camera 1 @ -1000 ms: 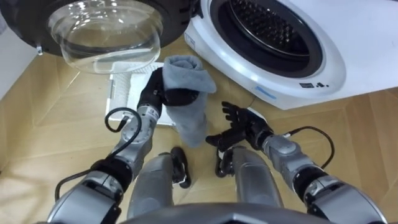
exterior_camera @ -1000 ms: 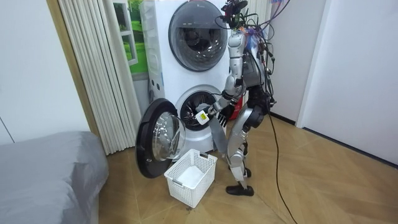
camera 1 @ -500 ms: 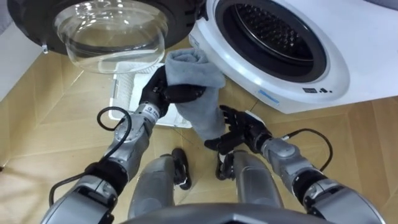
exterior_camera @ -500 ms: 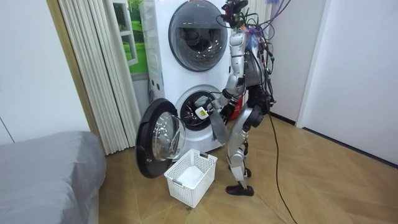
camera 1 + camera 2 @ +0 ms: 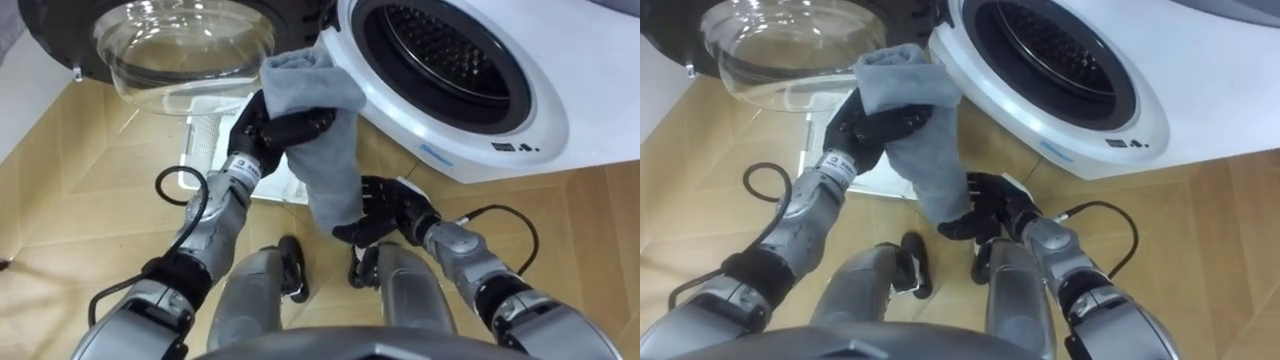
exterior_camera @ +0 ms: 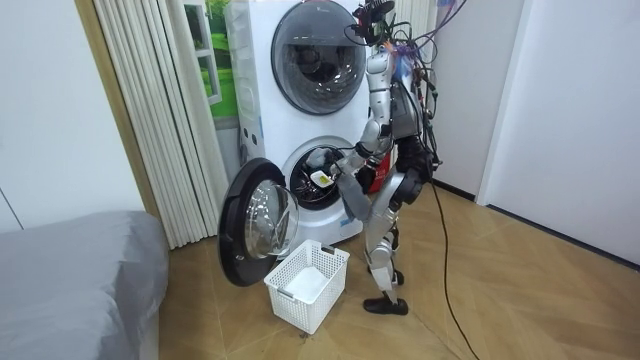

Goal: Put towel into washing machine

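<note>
Closer to the big white washing machine (image 5: 520, 110) now hangs the soft grey cloth towel (image 5: 325, 120). It is lifted higher than before, but it is not in the round hole yet. Gripping its bottom end with the right hand looks like the next job. The left robot hand (image 5: 268, 128) squeezes the towel's top. The towel's bottom end covers part of the right robot hand (image 5: 390, 212), but that hand is open and does not grip yet.

- My two eye views look steeply down from my head, close over my arms, onto the washing machine (image 5: 600, 90) and its open door (image 5: 180, 45).
- Both share almost the same scene, shifted slightly sideways.
- The room view stands well off, facing the washing machine's front, with all of me, the door and the white basket (image 6: 305, 285) in it.
</note>
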